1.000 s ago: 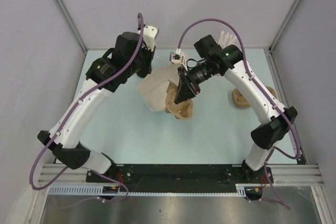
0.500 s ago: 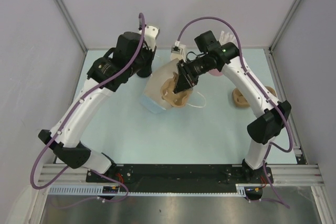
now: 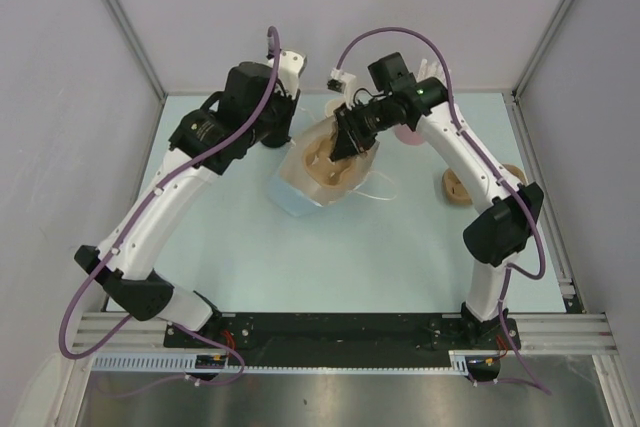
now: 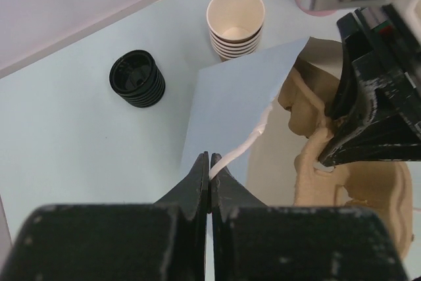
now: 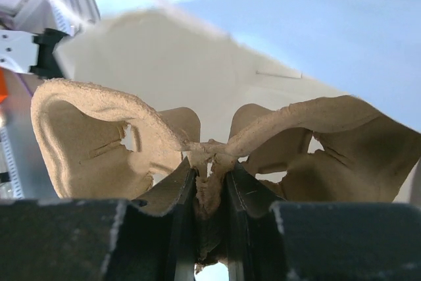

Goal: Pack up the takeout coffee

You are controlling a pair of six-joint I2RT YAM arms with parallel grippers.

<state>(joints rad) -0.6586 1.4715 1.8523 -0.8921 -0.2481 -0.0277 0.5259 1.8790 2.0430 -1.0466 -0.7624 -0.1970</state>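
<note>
Surface: a pale blue-green table (image 3: 250, 257) with grey walls on three sides.
Left gripper (image 4: 209, 162): jaws pressed together on the white handle (image 4: 247, 141) of the bag, holding that side up.
Bag (image 4: 230, 97): pale blue paper outside, cream inside, its mouth open towards the right arm.
Right gripper (image 5: 209, 170): clamped on the middle ridge of the carrier (image 5: 92, 129), with a finger on each side.
Carrier: brown moulded pulp with rounded cup pockets (empty where they can be seen), sitting in the bag's open mouth.
Second carrier (image 3: 458, 187): on the table to the right, partly under the right arm.
Further back: a stack of lidless cream cups (image 4: 235, 24), a stack of black lids (image 4: 137, 78) near it, and a pink cup (image 3: 410, 135).
Takeout coffee: I cannot tell where it is or how it looks, as no view shows a lidded cup.
</note>
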